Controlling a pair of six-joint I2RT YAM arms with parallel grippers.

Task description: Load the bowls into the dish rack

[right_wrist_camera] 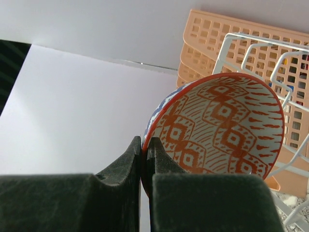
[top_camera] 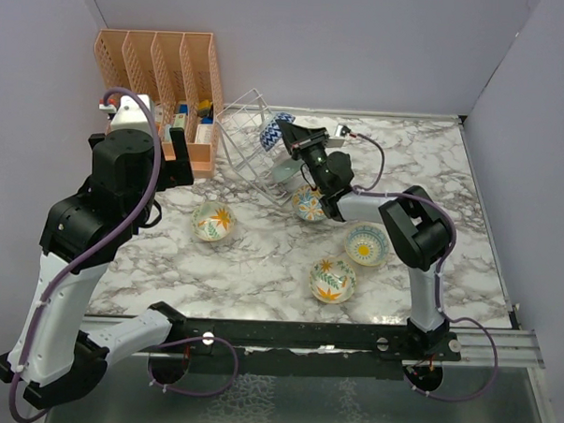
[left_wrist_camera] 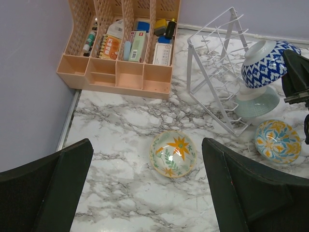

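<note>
My right gripper (top_camera: 290,137) is shut on the rim of a bowl (right_wrist_camera: 227,130) that is red-patterned inside and blue-and-white outside (top_camera: 275,131). It holds the bowl tilted at the right end of the white wire dish rack (top_camera: 251,135), also in the left wrist view (left_wrist_camera: 215,72). A teal bowl (top_camera: 285,173) lies at the rack's foot. A blue-orange flower bowl (top_camera: 308,204), a yellow-sun bowl (top_camera: 367,244) and two leaf-print bowls (top_camera: 333,280) (top_camera: 212,221) sit on the table. My left gripper (left_wrist_camera: 145,193) is open and empty, above the left leaf bowl (left_wrist_camera: 173,153).
The orange slotted organizer (top_camera: 166,71) with small items stands at the back left, near the rack's left side. Purple walls close in the back and both sides. The right arm's cable (top_camera: 369,150) loops over the table behind the bowls.
</note>
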